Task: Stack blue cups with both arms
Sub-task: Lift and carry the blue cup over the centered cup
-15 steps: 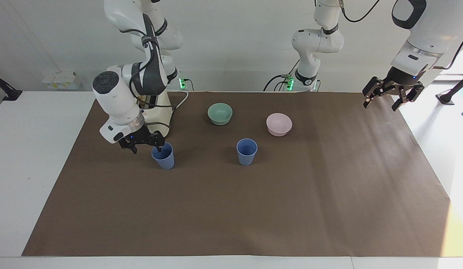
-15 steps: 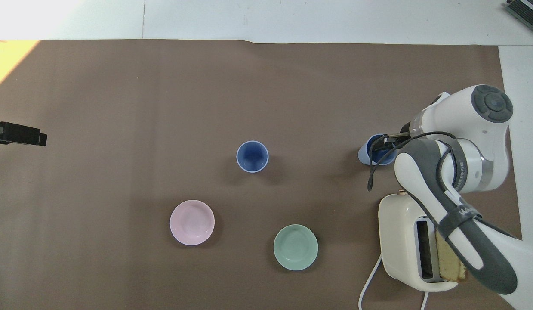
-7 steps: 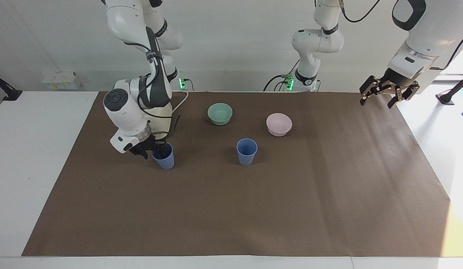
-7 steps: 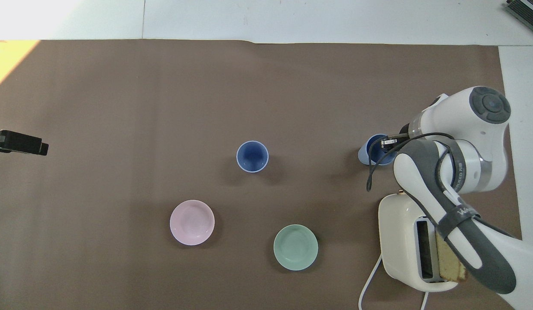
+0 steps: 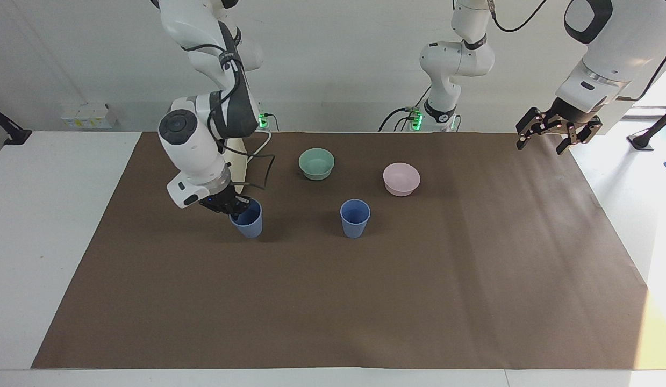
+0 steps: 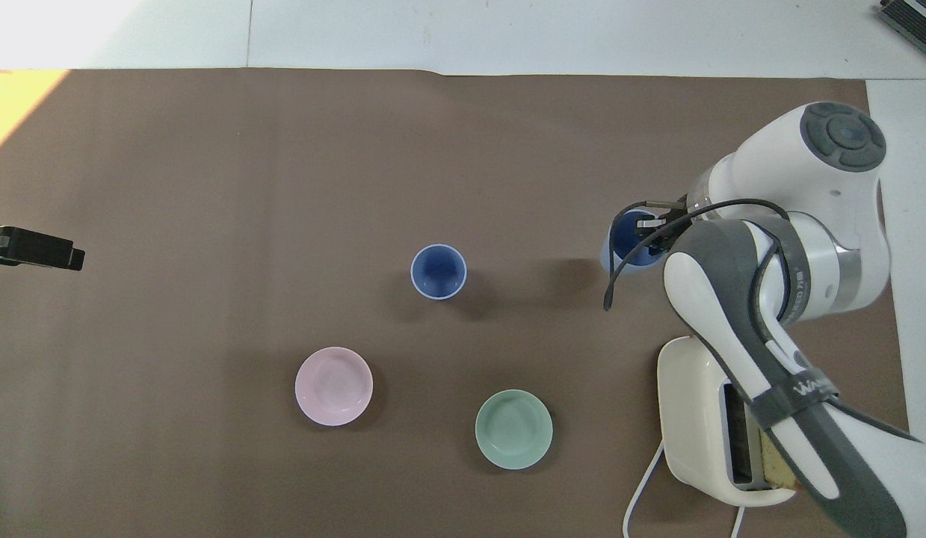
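Pick-up step. The right gripper is clamped on the rim of one small matte blue plastic cup, which tilts at the right arm's end of the bench. The second blue cup stands mid-bench. The left gripper waits, spread wide and empty. Next: carry the held cup over the second, level it, lower it inside.

a teal bowl sits in the upper middle of the facing view, and a pink bowl stands near it, a little lower in the frame. a cream toaster with a white cord occupies the lower right of the overhead view. all rest on a brown mat covering the white worktop.
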Tool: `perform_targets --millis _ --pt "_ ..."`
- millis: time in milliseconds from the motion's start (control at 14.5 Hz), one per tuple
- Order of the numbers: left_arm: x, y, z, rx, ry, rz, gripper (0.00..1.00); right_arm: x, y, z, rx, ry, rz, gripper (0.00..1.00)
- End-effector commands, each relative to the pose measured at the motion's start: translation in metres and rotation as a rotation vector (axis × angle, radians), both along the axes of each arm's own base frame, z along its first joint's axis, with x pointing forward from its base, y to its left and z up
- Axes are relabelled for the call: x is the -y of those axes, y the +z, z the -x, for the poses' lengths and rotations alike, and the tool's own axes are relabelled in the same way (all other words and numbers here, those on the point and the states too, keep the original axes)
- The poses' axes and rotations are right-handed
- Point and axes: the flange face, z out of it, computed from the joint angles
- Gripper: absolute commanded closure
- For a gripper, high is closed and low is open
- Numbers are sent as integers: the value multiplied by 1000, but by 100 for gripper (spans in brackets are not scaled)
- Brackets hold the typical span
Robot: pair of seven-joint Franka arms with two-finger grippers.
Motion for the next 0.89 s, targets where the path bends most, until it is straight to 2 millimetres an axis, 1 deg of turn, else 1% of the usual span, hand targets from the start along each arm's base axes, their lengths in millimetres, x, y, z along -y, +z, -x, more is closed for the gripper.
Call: perform_targets --millis 0,69,138,206,275,344,412,550,619,688,756,825 --pt "-1 5 4 -7 -15 -13 0 -64 52 7 16 -41 7 100" --pt "-1 5 4 -6 -15 -13 0 -99 61 15 20 -33 7 100" --pt "-1 5 4 -6 -15 -13 0 -125 61 23 23 -36 15 100" --pt "-2 5 4 -7 -15 -15 0 -148 68 26 46 -38 12 100" --pt "-1 5 4 -7 -15 -13 0 -170 79 28 62 -25 5 100" --pt "-1 5 4 -7 -15 -13 0 -185 89 28 77 -14 -5 100" --pt "-1 5 4 -7 -15 -13 0 -202 93 32 87 7 -13 100" --pt "-1 5 4 -4 -15 -13 0 -228 100 45 100 46 -25 100" --pt "-1 5 3 -3 -15 -13 0 -240 100 52 101 64 -27 100" --pt "-2 5 3 -3 -15 -15 0 -250 95 56 100 68 -28 100" --pt "-1 5 4 -4 -15 -13 0 -254 87 54 93 62 -26 100" --pt "-1 5 3 -3 -15 -13 0 -256 84 51 106 58 -34 100"
